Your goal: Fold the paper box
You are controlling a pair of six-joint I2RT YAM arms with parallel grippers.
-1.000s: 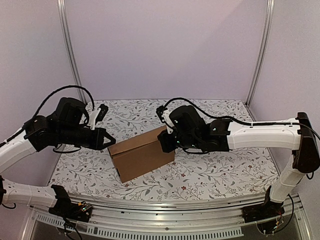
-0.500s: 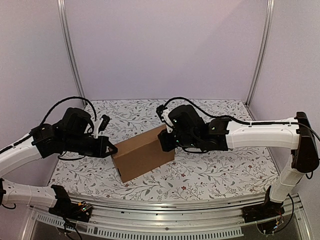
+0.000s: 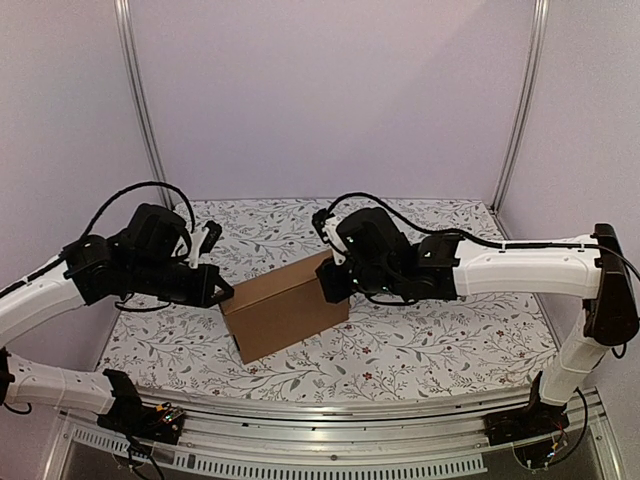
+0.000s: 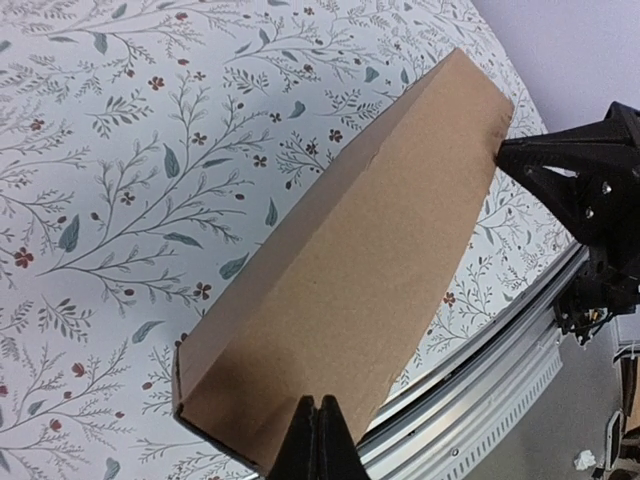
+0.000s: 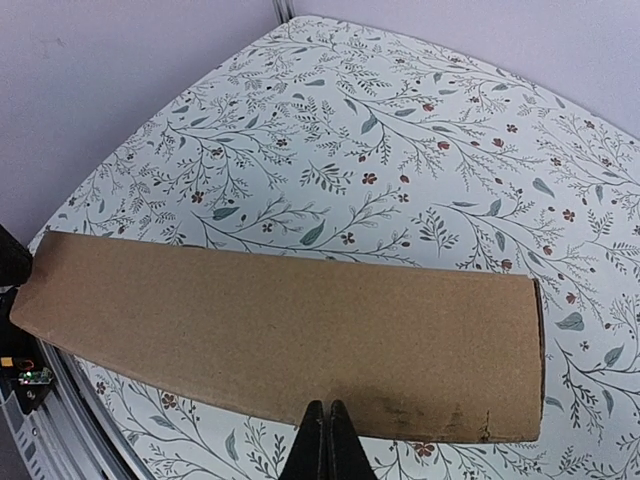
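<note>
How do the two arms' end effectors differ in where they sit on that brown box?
The left end effector meets the paper box at its left end, the nearer one. The right end effector meets its right end, farther back. The left one points rightward and the right one points leftward, so they face each other across the box. Both are black and shut, with fingertips together, gripping nothing.

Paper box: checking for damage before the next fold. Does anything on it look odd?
The paper box has a darker smudge near its edge beside the shut right gripper, and that edge looks slightly ragged toward the corner. Nothing else stands out.
</note>
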